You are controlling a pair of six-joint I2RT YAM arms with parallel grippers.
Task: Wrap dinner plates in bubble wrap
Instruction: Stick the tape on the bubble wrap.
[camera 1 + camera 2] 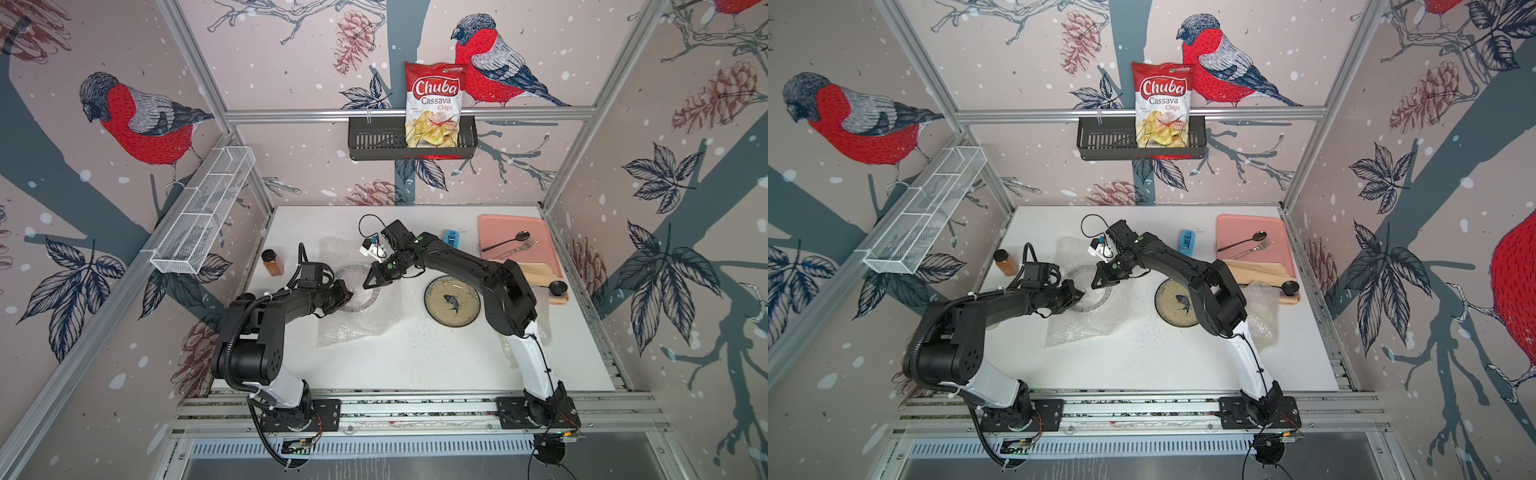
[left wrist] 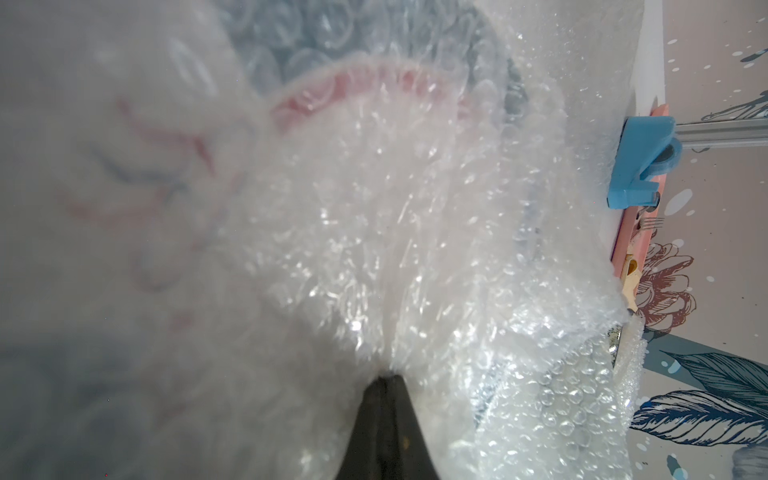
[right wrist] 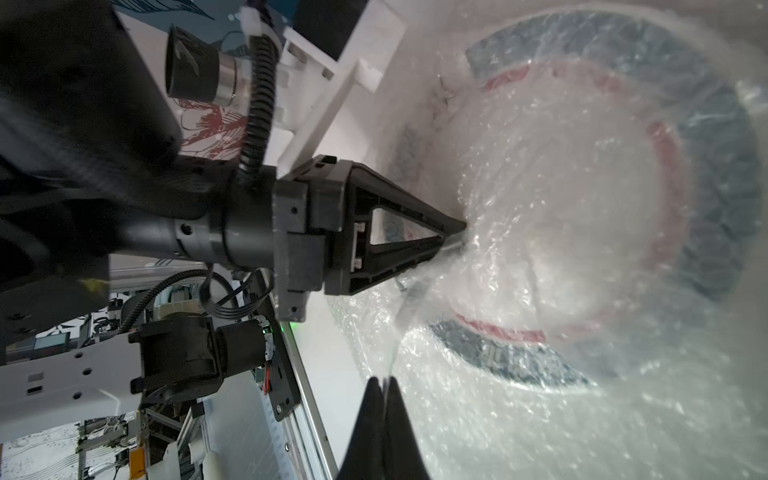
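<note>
Fold in hand. Clenched on bubble wrap [image 1: 353,328] with left gripper [image 1: 348,297], on clear tape with right gripper [image 1: 368,284], over white-centred plate [image 1: 365,301] beside bare fish plate [image 1: 452,301]. Next, probably: draw film across, tuck under.

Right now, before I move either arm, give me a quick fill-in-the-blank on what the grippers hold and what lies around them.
1. The left gripper is shut on the ____, the right gripper on clear tape.
2. The uncovered plate bears a drawing of a ____.
3. The spoon and fork lie on a tray coloured ____.
Missing words: bubble wrap; fish; pink.
</note>
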